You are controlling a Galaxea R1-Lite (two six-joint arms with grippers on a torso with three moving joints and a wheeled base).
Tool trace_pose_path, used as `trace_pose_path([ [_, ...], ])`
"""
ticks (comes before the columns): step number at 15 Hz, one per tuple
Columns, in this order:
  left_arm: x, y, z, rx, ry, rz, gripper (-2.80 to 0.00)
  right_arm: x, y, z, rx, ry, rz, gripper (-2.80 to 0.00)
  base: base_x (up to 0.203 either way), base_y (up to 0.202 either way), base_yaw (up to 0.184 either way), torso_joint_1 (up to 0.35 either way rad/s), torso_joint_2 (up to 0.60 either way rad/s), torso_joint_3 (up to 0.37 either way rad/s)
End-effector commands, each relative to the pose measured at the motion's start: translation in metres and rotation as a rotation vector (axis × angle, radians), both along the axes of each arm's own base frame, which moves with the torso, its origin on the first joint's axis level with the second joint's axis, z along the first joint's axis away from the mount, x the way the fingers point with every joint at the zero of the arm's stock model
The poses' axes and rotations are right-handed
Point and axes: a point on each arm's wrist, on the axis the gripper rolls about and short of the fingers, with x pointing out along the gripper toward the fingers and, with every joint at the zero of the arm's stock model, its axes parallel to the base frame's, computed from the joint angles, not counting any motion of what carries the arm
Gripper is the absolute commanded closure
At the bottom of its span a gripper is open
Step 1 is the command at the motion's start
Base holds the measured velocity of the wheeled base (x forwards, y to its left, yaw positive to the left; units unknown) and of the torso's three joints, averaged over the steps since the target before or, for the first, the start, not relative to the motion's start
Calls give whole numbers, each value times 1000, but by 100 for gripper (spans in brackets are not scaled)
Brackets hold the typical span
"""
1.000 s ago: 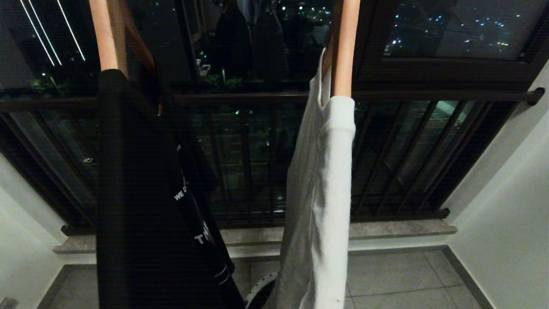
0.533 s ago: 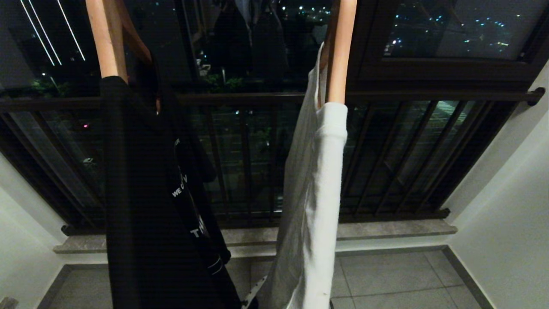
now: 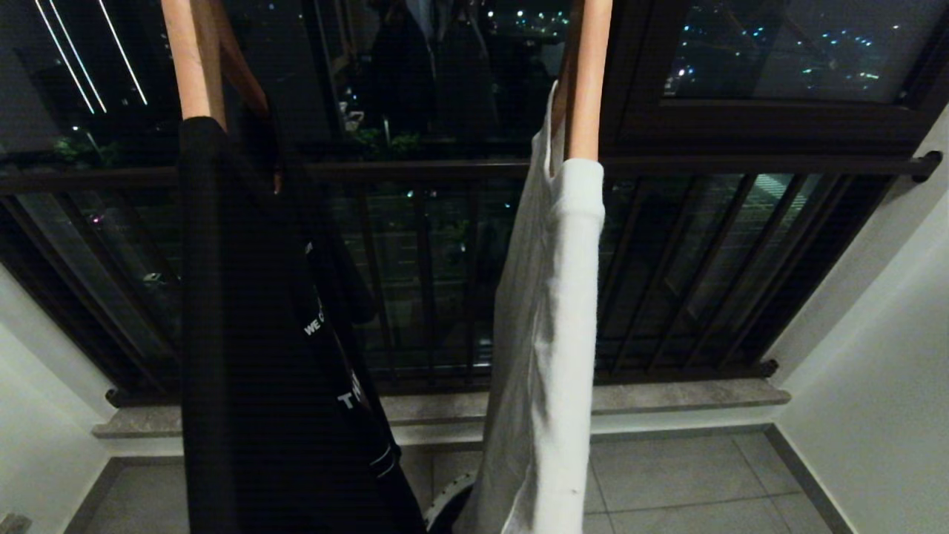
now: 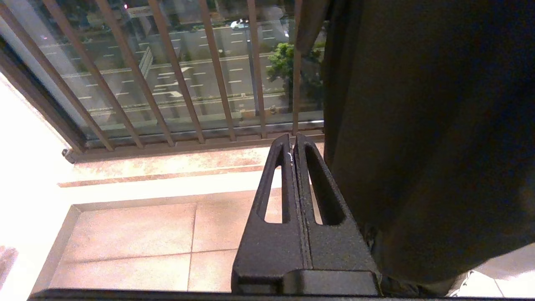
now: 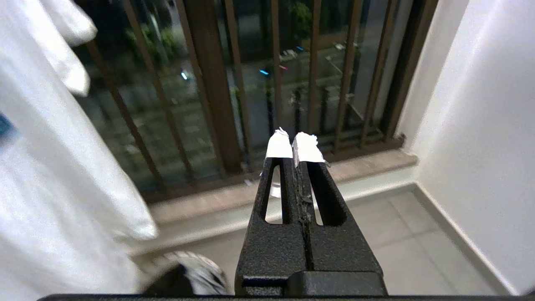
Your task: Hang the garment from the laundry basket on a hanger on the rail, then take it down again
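Head view shows 2 garments on wooden hangers in front of the barred window: a black T-shirt (image 3: 245,348) on the left hanger (image 3: 194,59) and a white garment (image 3: 549,348) on the right hanger (image 3: 586,81). Against half a second ago, both have swung slightly: the white one's shoulder sits a touch further right, and the pale edge low between the 2 garments shows more, much as it did a second ago. That edge looks like the laundry basket (image 3: 448,504), on the floor behind the hems and mostly hidden by them.

Neither arm appears from the head. From the left wrist, the left gripper (image 4: 292,140) has its fingers pressed together, empty, just beside the black cloth. From the right wrist, the right gripper (image 5: 296,146), white-taped at the tips, is also pressed together and empty, with the white garment to one side.

Grey floor tiles (image 3: 689,482), a stone sill (image 3: 667,393), white walls (image 3: 867,386) and night-time city lights beyond the railing (image 3: 445,170).
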Motion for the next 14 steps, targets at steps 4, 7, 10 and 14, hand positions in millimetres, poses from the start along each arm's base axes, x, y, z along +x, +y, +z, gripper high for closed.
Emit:
trace_pose_path([
  [4,0,0,-1,0,2,0,0,9,1,-15,-92,-25,54,0,0,0,0,0,0,0],
  [7,0,0,-1,0,2,0,0,10,3,-17,-106,-9,126,0,0,0,0,0,0,0],
  [10,0,0,-1,0,2,0,0,11,3,-25,-99,68,142,0,0,0,0,0,0,0],
  [14,0,0,-1,0,2,0,0,11,3,-26,-100,80,146,0,0,0,0,0,0,0],
])
